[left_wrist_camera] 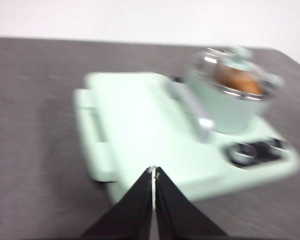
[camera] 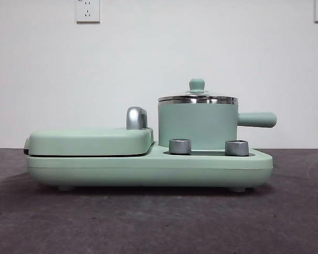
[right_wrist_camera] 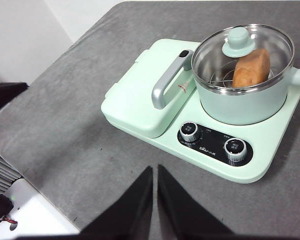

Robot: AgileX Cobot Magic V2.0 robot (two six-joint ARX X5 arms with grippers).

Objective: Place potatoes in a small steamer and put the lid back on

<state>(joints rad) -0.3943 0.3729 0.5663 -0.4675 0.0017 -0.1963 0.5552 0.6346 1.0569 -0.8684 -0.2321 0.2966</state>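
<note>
Grey matte tabletop [camera: 148, 222] meets a white wall [camera: 159, 63] bearing a socket [camera: 88, 10] at 11 o'clock. Both the left gripper [left_wrist_camera: 153, 172] and the right gripper [right_wrist_camera: 154, 171] hang above it, jaws pressed together.

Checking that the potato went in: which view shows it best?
The right wrist view: the potato shows sharply through the lid, inside the small steamer. The left wrist view shows only a blurred orange-brown patch under the glass. The front view hides it behind the steamer's wall.
</note>
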